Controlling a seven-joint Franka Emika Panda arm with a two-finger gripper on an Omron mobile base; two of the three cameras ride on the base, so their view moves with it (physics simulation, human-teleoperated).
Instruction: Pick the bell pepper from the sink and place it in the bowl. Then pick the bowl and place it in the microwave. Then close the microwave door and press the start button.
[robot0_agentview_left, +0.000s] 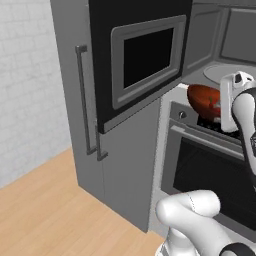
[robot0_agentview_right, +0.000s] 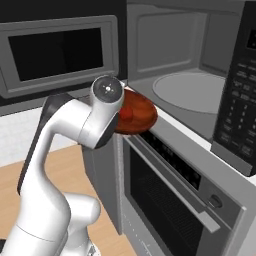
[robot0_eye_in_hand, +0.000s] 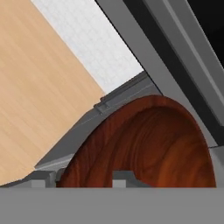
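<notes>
The glossy red-orange bowl (robot0_agentview_right: 137, 114) is tilted at the front left corner of the open microwave (robot0_agentview_right: 192, 92), held in the air by my gripper. A small red round shape in the bowl looks like the bell pepper (robot0_agentview_right: 128, 114). In the hand view my gripper (robot0_eye_in_hand: 83, 178) straddles the bowl's rim (robot0_eye_in_hand: 144, 101), one fingertip (robot0_eye_in_hand: 124, 177) inside and the other outside. The microwave door (robot0_agentview_left: 147, 57) stands swung wide open to the left.
The black control panel (robot0_agentview_right: 240, 100) stands right of the microwave opening. Right below is the oven (robot0_agentview_right: 170, 185) with its bar handle. A tall grey cabinet (robot0_agentview_left: 85, 100) with long handles stands left, over wooden floor (robot0_agentview_left: 45, 210).
</notes>
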